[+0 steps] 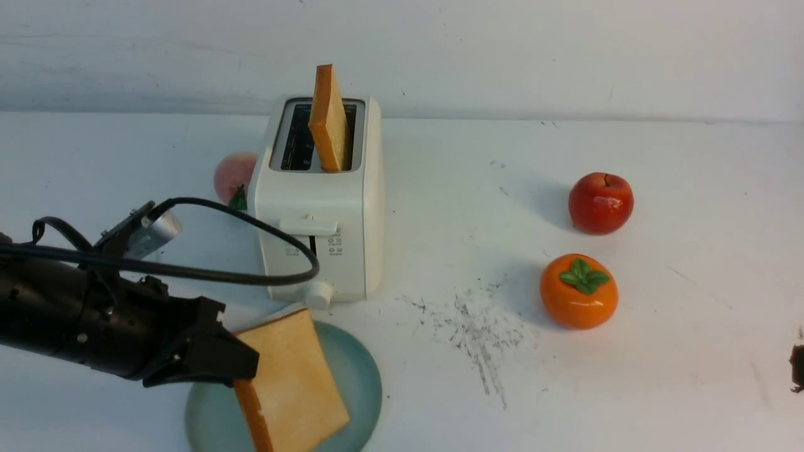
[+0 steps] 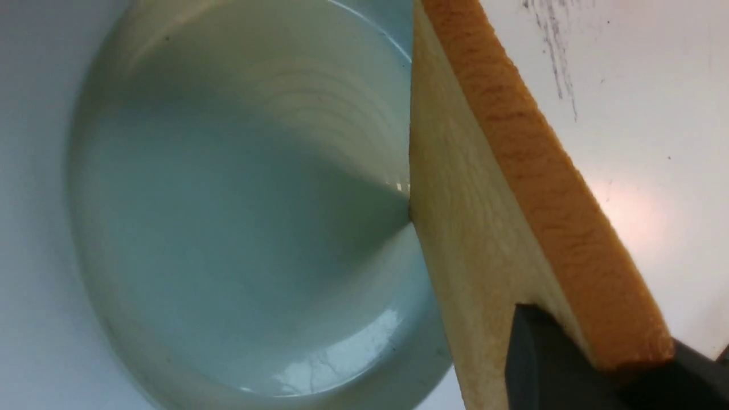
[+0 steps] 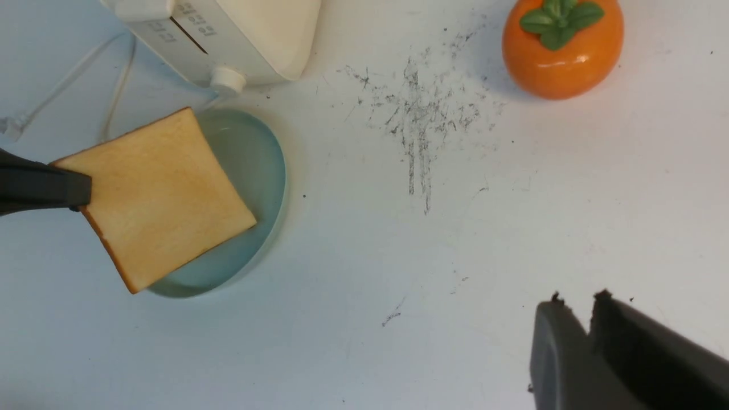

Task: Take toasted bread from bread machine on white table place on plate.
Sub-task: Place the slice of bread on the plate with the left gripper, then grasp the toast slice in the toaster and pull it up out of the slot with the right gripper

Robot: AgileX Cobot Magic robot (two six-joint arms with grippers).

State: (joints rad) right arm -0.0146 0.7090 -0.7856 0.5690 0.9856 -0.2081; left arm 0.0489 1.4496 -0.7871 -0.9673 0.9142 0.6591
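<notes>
Print on the bread machine [image 1: 320, 207] is too small to read.

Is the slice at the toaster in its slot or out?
In: the toast slice stands nearly upright in the bread machine's right slot, top sticking out. The left gripper holds the other slice.

Bread machine [image 1: 320, 207] sits just behind the plate [image 1: 363, 380]; apple [image 1: 600, 203] and persimmon [image 1: 578, 290] well off right, white table [image 1: 465, 251] between is open.

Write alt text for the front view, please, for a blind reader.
The left pincer holds a slice of toast tilted over the teal plate, in front of a white toaster with a second slice standing in its slot.
</notes>
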